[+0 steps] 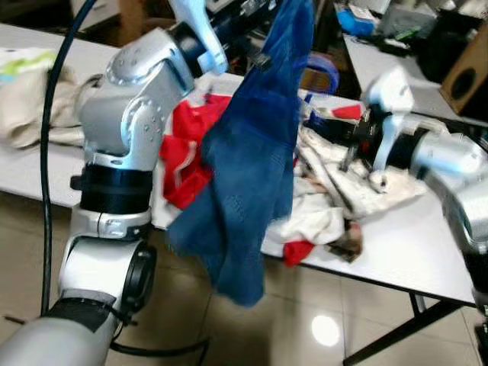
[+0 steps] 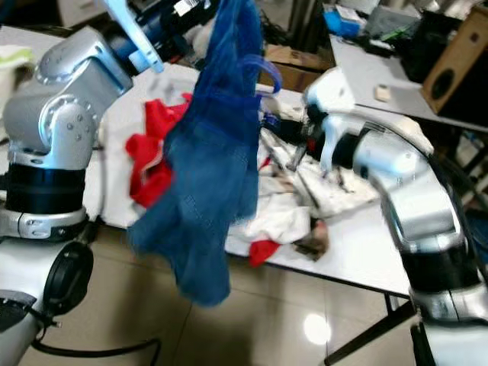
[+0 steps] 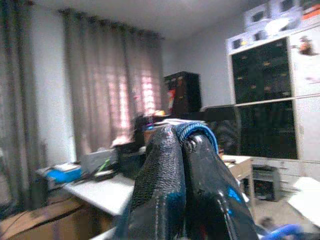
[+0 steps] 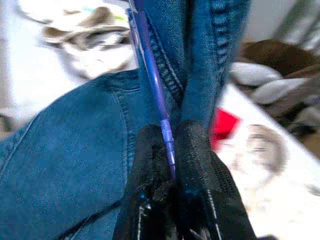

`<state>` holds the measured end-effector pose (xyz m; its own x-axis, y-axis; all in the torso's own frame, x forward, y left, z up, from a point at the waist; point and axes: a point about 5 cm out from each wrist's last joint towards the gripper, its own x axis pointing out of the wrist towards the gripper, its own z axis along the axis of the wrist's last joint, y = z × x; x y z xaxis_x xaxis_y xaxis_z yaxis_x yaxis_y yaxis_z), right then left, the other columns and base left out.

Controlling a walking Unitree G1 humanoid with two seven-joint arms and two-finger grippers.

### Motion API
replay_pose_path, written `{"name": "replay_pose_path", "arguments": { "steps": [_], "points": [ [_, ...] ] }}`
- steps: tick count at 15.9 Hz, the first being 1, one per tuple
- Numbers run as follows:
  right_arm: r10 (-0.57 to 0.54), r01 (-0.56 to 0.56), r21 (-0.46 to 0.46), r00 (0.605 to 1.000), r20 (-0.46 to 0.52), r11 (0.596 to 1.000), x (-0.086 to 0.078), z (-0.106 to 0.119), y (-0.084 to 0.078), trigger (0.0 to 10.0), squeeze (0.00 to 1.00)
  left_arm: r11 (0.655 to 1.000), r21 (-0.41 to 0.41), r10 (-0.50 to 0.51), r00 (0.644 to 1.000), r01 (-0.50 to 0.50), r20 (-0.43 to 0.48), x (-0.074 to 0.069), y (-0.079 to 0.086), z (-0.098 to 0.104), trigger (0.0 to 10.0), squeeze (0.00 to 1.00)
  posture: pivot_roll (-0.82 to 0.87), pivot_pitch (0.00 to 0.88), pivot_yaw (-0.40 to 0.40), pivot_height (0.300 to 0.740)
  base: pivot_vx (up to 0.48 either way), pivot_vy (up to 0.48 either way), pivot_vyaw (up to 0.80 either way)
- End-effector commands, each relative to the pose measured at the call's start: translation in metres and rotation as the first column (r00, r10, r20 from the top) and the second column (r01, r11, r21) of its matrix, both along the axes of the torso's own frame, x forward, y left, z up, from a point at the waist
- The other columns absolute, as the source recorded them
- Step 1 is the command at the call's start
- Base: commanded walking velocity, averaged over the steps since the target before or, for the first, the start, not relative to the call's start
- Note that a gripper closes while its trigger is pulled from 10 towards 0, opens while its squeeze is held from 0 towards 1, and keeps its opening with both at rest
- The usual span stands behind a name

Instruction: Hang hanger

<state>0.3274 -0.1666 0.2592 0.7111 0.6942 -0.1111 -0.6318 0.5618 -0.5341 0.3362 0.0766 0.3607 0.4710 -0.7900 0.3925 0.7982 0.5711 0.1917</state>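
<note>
— While I watched the right wrist feed, the right gripper (image 4: 172, 150) was pinching the blue hanger (image 4: 152, 75) inside the jeans (image 1: 252, 175).
— I saw the left gripper (image 3: 182, 150) pinching the jeans, which were dangling above the table (image 1: 412, 252).

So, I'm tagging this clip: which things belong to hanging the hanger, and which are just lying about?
Job in hand: hanger; jeans draped on it; left gripper, pinching the jeans; right gripper, pinching the hanger.

Lying about: red garment, white cloths, cream cloth on the table; speaker.
</note>
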Motion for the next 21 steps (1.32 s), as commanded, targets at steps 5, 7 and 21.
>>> {"name": "replay_pose_path", "arguments": {
  "steps": [5,7,21],
  "points": [
    [-0.359,0.221,0.316,0.792,0.494,0.923,0.035,0.13,-0.024,10.0,0.0,0.99,-0.129,-0.032,0.991,0.05,0.134,-0.011,0.0,0.051,10.0,0.0,-0.04,0.0,-0.124,0.74,0.321,0.0,0.0],
    [-0.313,0.151,0.333,0.799,0.513,0.931,0.032,0.131,-0.02,10.0,0.0,0.983,-0.176,-0.023,0.989,0.048,0.145,-0.016,0.007,0.057,10.0,0.0,-0.03,0.0,-0.142,0.74,0.311,0.0,0.0],
    [0.236,-0.288,-0.154,0.929,-0.284,0.945,-0.091,-0.062,-0.032,10.0,0.0,0.813,0.422,0.532,0.806,-0.402,-0.258,0.038,0.04,-0.15,10.0,0.0,-0.05,0.0,-0.08,0.74,0.103,0.0,0.0]
  ]
}}
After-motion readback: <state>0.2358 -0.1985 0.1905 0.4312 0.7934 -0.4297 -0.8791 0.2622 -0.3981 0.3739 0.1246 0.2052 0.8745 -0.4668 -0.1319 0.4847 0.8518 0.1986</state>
